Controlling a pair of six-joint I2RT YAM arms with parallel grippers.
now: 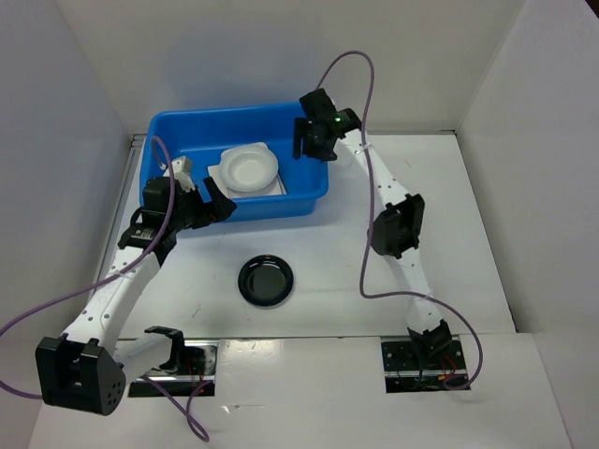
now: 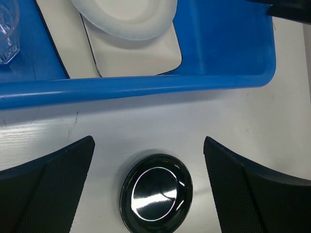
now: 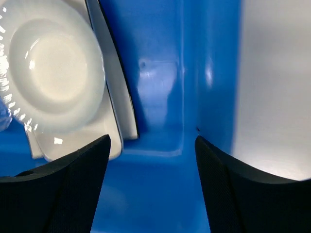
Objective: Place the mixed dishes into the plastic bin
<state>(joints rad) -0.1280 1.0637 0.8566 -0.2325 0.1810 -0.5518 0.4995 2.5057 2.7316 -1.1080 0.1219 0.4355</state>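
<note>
The blue plastic bin (image 1: 309, 195) stands at the back of the table. Inside it the round white bowl (image 1: 250, 166) rests on a pale rounded plate (image 2: 141, 56), which lies on the square white plate with a dark rim (image 2: 60, 34). The clear cup (image 2: 7, 36) stands in the bin's left part. The black saucer (image 1: 266, 280) lies on the table in front of the bin. My left gripper (image 1: 220, 208) is open and empty, hanging by the bin's near wall with the saucer (image 2: 156, 193) below between its fingers. My right gripper (image 1: 314, 140) is open and empty over the bin's right end.
White walls close in the table on the left, back and right. In the right wrist view the bowl (image 3: 51, 68) and the plates' edge (image 3: 116, 97) lie left of the bin's bare blue floor (image 3: 160, 87). The bin's near rim (image 2: 146, 86) crosses the left wrist view.
</note>
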